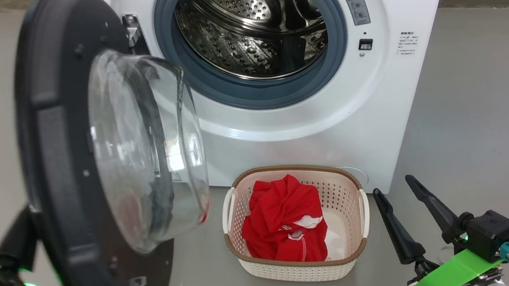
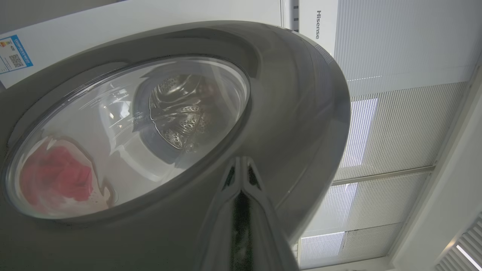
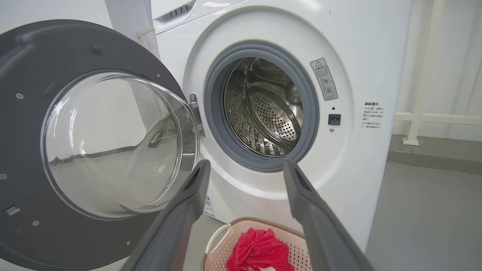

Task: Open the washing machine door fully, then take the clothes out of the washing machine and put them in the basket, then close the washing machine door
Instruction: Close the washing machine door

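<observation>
Down in the basket [image 1: 299, 273] before the washing machine [image 1: 311, 126] lie the red clothes [image 1: 283, 222], drum [image 1: 250, 27] seemingly empty, so only shutting the wide-open door [image 1: 65, 185] remains; left gripper [image 2: 241, 162] is pinched shut at its outer face, right gripper [image 1: 393, 185] spread, empty.

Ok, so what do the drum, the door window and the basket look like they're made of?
Drum: shiny steel by the look, mirror-bright with punched holes.
Door window: clear glass or hard plastic, a see-through bulging bowl with glare.
Basket: cream plastic, probably moulded, with perforated walls and a brown woven-look rim.
</observation>
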Tool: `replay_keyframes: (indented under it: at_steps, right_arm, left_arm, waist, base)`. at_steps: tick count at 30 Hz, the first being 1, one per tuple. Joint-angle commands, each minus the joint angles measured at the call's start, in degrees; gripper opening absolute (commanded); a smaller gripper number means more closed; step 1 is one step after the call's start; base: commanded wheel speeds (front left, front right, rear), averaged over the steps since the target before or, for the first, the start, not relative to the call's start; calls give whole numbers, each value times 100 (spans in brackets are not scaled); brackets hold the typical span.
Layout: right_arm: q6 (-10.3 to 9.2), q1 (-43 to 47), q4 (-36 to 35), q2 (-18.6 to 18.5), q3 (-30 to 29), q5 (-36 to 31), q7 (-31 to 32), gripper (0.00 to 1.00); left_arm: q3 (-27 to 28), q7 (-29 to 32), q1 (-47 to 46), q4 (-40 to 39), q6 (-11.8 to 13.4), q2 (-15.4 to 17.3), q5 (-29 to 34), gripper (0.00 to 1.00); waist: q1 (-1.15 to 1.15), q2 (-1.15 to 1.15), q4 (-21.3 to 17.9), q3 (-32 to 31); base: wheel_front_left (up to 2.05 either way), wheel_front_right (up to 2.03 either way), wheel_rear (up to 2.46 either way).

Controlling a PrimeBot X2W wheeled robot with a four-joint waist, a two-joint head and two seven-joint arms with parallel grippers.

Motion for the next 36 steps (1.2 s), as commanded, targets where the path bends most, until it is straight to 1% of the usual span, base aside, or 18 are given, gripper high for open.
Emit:
replay_keyframes:
  at_steps: [1, 4, 8, 17, 27, 36]
  right_arm:
    - [28, -157, -138, -38, 118, 36, -37, 100]
    - [28, -169, -135, -38, 130, 39, -37, 100]
    - [28, -190, -133, -38, 147, 42, -37, 100]
    - [28, -195, -122, -38, 161, 67, -37, 100]
    - [28, -209, -109, -38, 187, 77, -37, 100]
    - [28, -226, -86, -38, 228, 50, -37, 100]
  left_arm:
    - [-125, -74, 133, -332, 61, 105, -157, 0]
    - [-439, -316, 373, -604, 159, 105, -409, 0]
    - [-771, -579, 601, -864, 222, 105, -650, 0]
    - [-1316, -905, 794, -1125, 232, 104, -976, 0]
    - [-1669, -1083, 748, -1029, 135, 104, -1207, 0]
    - [-1967, -1292, 617, -766, -66, 104, -1556, 0]
  waist:
    - [0, 0, -12, -3]
    - [0, 0, -34, -12]
    - [0, 0, -82, -18]
    - [0, 0, -243, 10]
    - [0, 0, -513, 22]
    - [0, 0, -782, 69]
  base:
    - [0, 0, 0]
    - [0, 0, 0]
    - [0, 0, 0]
    - [0, 0, 0]
    - [0, 0, 0]
    - [0, 0, 0]
